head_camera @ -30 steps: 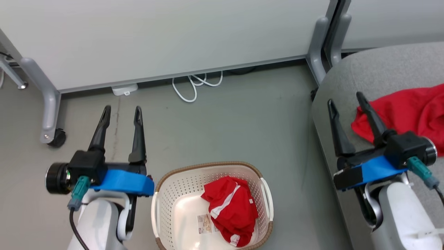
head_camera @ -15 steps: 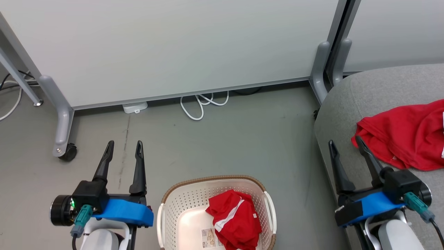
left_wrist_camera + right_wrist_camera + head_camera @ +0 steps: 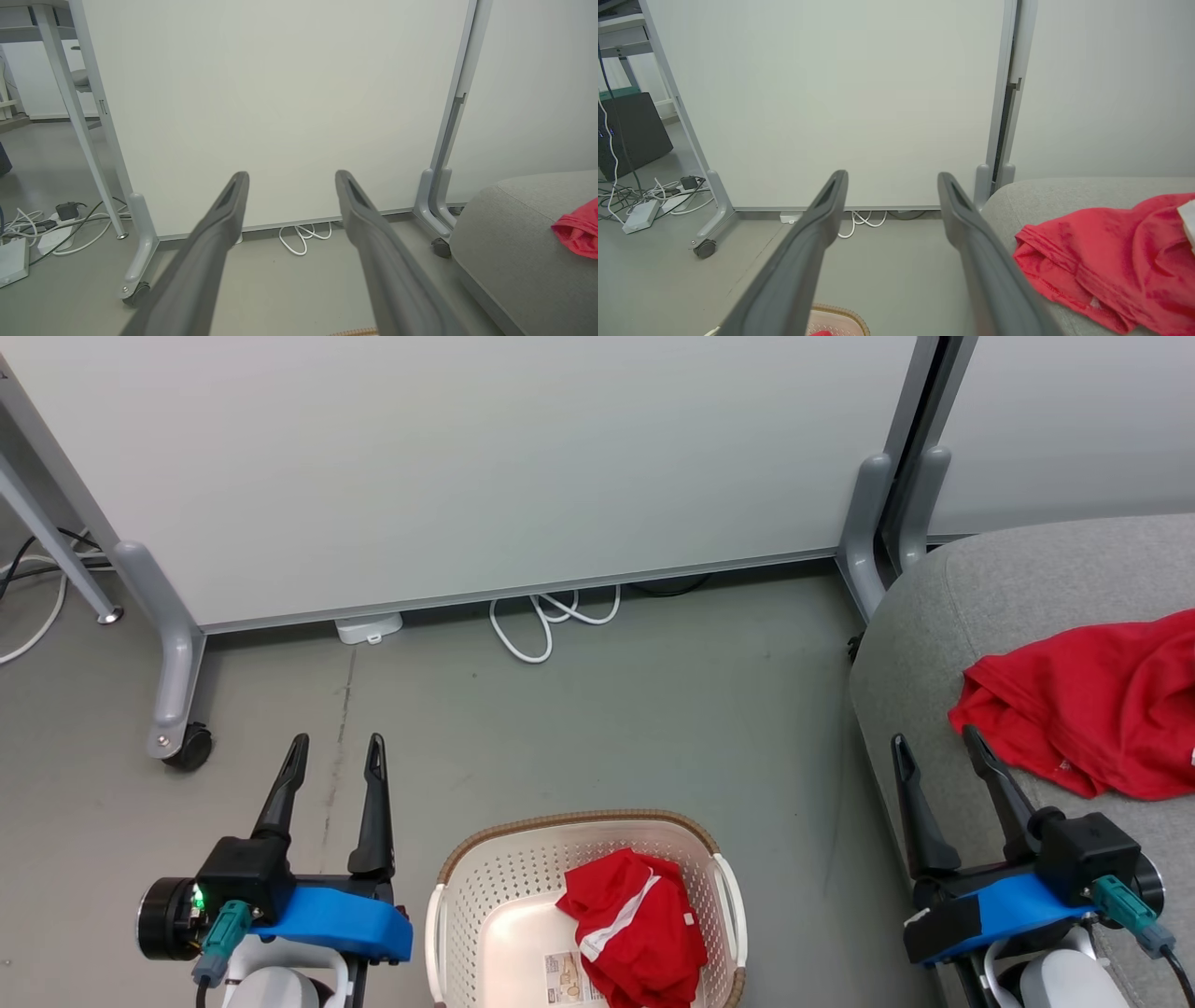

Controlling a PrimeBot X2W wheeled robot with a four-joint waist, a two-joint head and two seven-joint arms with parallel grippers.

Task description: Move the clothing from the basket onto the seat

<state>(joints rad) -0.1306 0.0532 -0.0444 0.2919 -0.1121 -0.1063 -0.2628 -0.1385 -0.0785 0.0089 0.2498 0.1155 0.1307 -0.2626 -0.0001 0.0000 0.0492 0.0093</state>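
Clothing (image 3: pixel 635 933) split between basket (image 3: pixel 560 821) and sofa (image 3: pixel 934 644).
Left end effector (image 3: pixel 337 742) and right end effector (image 3: pixel 934 737) gape empty; one red piece lies by the basket's right wall, another piece (image 3: pixel 1083 709), perhaps a shirt, near the sofa's left edge.

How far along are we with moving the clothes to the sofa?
Done: one red garment lies on the grey sofa. In hand: nothing; the left gripper and right gripper are both open and empty. Left: a red white-striped garment sits in the basket.
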